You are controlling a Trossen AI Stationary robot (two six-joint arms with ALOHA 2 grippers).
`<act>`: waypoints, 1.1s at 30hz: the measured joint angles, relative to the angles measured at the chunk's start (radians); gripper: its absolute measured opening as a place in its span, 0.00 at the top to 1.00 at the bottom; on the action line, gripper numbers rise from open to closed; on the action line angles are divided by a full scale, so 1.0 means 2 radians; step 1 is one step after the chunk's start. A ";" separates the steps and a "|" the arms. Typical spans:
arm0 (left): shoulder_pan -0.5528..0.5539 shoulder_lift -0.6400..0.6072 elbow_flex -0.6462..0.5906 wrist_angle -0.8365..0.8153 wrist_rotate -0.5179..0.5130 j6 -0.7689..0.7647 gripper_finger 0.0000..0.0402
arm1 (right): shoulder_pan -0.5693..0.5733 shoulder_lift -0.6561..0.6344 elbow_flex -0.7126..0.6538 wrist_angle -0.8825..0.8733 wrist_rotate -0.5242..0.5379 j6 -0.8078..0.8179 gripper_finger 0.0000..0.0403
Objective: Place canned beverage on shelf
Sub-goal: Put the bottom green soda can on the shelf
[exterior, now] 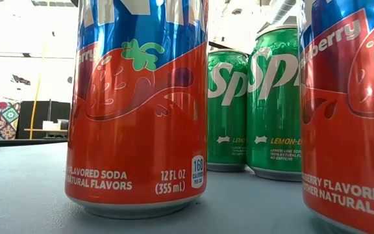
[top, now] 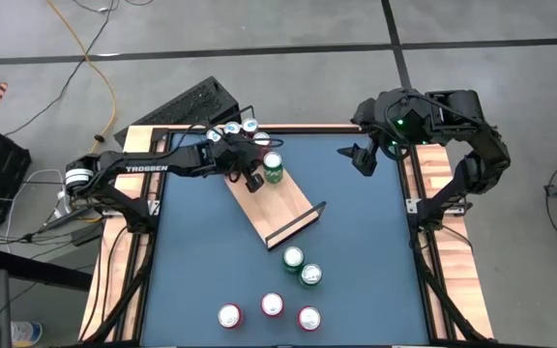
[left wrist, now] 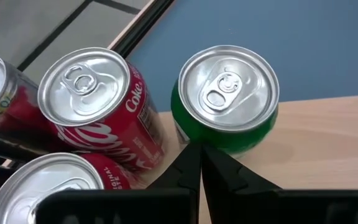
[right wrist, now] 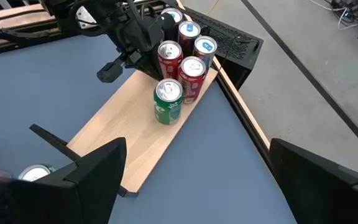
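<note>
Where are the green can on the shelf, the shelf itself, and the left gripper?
green can (right wrist: 167,101): right wrist view, on its green side wall.
shelf (right wrist: 123,143): right wrist view, on bare wood of the board.
left gripper (left wrist: 199,163): left wrist view, where its shut fingertips meet.

A green can (left wrist: 227,102) with a glossy painted wall and a brushed, silvery metal lid stands on the shelf (top: 277,206), a smooth, pale matt wood board with thin black metal rails. Red cans (left wrist: 98,106) beside it shine the same way. The worktop (top: 366,232) is matt blue, edged in light wood. The left gripper (left wrist: 196,177) looks like matt black plastic.
</note>
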 joint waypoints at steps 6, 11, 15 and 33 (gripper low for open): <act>0.007 0.000 0.000 0.001 0.001 0.006 1.00 | -0.002 0.000 0.000 0.000 0.000 -0.008 0.06; 0.007 -0.007 0.008 0.002 -0.007 0.009 1.00 | -0.004 0.000 0.000 0.000 0.000 -0.007 0.06; 0.003 -0.024 0.026 -0.005 -0.007 0.017 1.00 | -0.003 0.000 0.000 0.000 0.000 -0.007 0.06; -0.015 0.066 0.148 -0.040 0.071 0.160 0.66 | -0.004 0.000 -0.017 0.002 0.000 -0.003 0.06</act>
